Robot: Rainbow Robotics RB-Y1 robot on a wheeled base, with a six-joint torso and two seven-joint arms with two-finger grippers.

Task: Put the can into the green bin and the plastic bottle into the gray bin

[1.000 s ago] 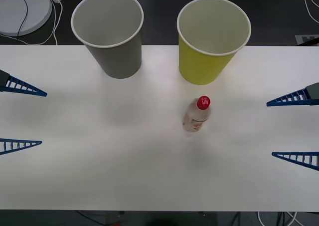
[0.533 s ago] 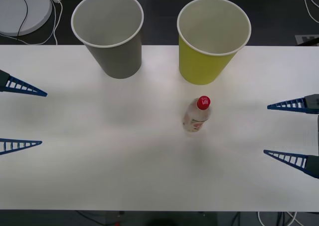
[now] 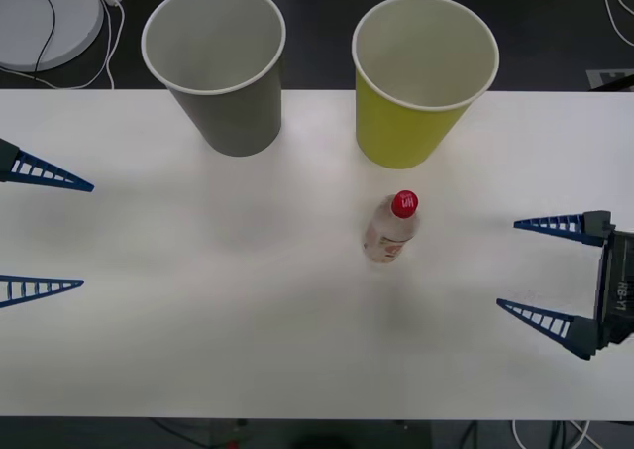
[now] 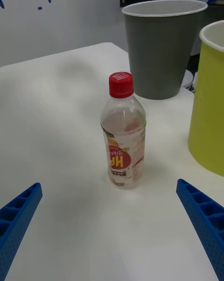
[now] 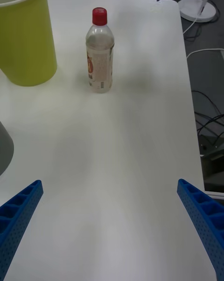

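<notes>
The plastic bottle (image 3: 390,228) stands upright on the white table, clear with a red cap, just in front of the green bin (image 3: 424,80). The gray bin (image 3: 216,65) stands to the left of the green one at the table's far edge. My right gripper (image 3: 515,268) is open at the right side of the table, level with the bottle and some way from it; its wrist view faces the bottle (image 4: 123,131) between its spread fingers. My left gripper (image 3: 87,235) waits open at the left edge, far from the bottle (image 5: 99,51). The can is out of view.
A round white base (image 3: 45,16) with cables lies on the dark floor beyond the table's far left corner. More cables (image 5: 207,122) run on the floor beside the table's edge. The table (image 3: 228,320) is bare white in front of the bins.
My right gripper has moved left, inward over the table toward the bottle, with its wrist now showing. The left arm, the bottle and both bins have not moved.
</notes>
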